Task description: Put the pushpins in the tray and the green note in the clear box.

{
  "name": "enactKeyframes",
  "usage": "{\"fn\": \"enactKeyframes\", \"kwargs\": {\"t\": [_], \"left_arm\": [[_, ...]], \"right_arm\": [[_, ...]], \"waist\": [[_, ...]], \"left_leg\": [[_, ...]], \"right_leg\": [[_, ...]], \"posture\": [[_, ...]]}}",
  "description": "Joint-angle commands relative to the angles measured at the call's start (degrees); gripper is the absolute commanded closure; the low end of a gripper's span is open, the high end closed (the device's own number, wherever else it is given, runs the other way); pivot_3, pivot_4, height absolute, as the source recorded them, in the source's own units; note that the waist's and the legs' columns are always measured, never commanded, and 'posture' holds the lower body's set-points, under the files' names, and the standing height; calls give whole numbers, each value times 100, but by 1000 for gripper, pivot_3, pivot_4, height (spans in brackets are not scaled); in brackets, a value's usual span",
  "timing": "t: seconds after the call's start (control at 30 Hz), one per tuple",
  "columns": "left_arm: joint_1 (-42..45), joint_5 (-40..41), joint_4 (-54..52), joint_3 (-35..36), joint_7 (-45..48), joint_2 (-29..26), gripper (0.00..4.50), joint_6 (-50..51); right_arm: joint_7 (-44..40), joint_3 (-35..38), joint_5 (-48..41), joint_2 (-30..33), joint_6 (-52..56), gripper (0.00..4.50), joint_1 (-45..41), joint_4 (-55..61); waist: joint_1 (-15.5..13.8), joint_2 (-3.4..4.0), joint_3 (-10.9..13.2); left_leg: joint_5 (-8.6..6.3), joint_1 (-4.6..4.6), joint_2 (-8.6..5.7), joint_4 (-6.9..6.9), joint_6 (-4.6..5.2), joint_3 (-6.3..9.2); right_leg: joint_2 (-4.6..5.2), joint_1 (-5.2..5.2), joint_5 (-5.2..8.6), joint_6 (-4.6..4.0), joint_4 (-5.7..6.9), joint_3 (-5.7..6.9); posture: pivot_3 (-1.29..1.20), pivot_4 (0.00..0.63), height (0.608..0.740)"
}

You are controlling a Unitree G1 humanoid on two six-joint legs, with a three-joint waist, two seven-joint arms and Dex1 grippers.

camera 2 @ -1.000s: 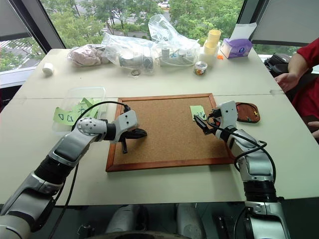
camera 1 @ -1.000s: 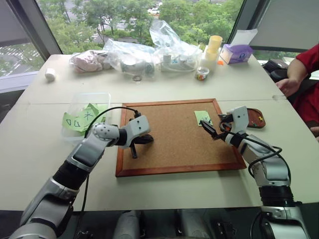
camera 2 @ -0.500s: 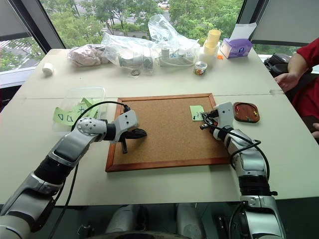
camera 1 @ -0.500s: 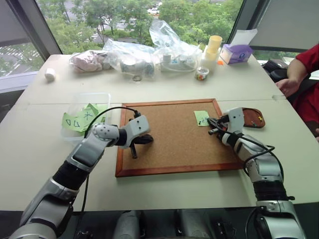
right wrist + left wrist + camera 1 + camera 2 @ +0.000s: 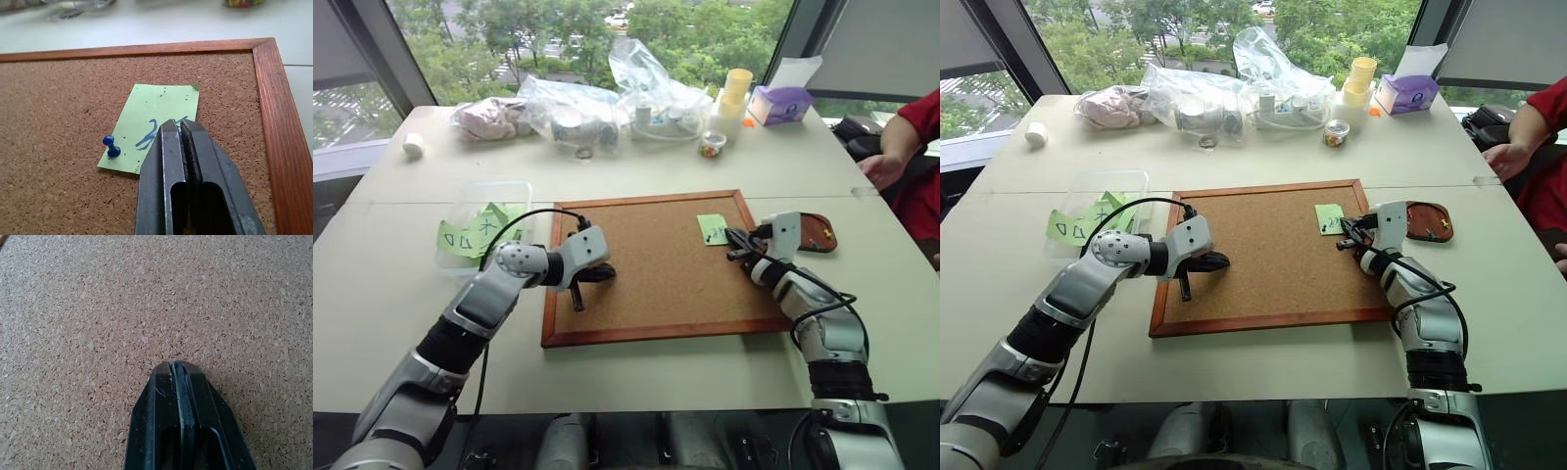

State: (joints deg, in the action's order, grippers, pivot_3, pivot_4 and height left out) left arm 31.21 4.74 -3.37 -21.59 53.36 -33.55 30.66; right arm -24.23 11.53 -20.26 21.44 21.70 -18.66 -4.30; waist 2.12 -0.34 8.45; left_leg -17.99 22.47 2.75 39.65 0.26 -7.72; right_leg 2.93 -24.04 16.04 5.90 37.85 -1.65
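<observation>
Corkboard [image 5: 646, 264] frame borders right claw [image 5: 179, 128], pressed together over green note [image 5: 156, 122]; blue pushpin [image 5: 110, 146] lower left; left claw [image 5: 177, 369] pressed together.

A wooden-framed corkboard [image 5: 1263, 250] lay in the middle of the pale worktop [image 5: 1234, 162]. The green note [image 5: 1329, 218] sat near the board's far right corner, with the right tool [image 5: 1344, 234] shut just beside its near edge. The tray [image 5: 1428, 220] rested just past the board's right frame. The left tool [image 5: 1197, 266] was closed over the board's left part. The clear box [image 5: 1107, 186] held green slips [image 5: 1085, 221] at the left.
</observation>
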Motion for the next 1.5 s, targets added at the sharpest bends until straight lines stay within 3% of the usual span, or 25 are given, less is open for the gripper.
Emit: {"fn": "enactKeyframes", "kwargs": {"t": [0.03, 0.3, 0.5, 0.87, 0.97, 1.2, 1.5], "left_arm": [[-142, -229, 215, -110, 17, -128, 4500, 125], [-93, -272, 295, -121, 68, -90, 4500, 54], [-91, -274, 290, -128, 60, -53, 4500, 60], [-128, -280, 230, -96, 7, -23, 4500, 113], [-140, -276, 208, -84, -6, -32, 4500, 134], [-144, -277, 201, -79, -17, -30, 4500, 151], [-127, -276, 214, -84, -16, -18, 4500, 146]], "right_arm": [[189, 491, -185, 195, -14, 4477, -83, 579], [624, 922, -192, 315, 139, 4477, -225, 340], [1566, 785, 833, 808, -106, 4477, -677, -1143], [1814, 796, 1045, 817, -459, 4477, -1174, -2397], [1818, 849, 995, 802, -533, 3576, -1218, -2561], [1776, 958, 826, 789, -508, 37, -1253, -2577], [1752, 1108, 622, 791, -642, 37, -1242, -2423]], "waist": [[-1, -8, -2], [14, -9, -5], [22, -9, -5], [27, -9, -5], [28, -8, -5], [29, -8, -5], [29, -8, -5]], "left_leg": [[0, 0, 1, 0, 1, 0], [-11, -6, 3, -2, 20, 1], [-8, -6, 1, -2, 13, 0], [2, -6, 1, -2, -3, -1], [2, -6, 1, -2, -4, -1], [3, -6, 2, -2, -4, -1], [3, -6, 2, -2, -5, -1]], "right_leg": [[0, 0, 0, 0, 0, 0], [-3, 5, 0, -1, -1, 1], [-2, 5, 1, -2, -1, 1], [-2, 5, 1, -1, -1, -1], [-2, 6, 1, -1, -2, -1], [-2, 6, 0, -1, -1, -1], [-2, 6, 0, -1, -1, -1]], "posture": [[0, 150, 735], [0, 150, 735], [0, 150, 735], [0, 150, 735], [0, 150, 735], [0, 150, 735], [0, 150, 735]]}}
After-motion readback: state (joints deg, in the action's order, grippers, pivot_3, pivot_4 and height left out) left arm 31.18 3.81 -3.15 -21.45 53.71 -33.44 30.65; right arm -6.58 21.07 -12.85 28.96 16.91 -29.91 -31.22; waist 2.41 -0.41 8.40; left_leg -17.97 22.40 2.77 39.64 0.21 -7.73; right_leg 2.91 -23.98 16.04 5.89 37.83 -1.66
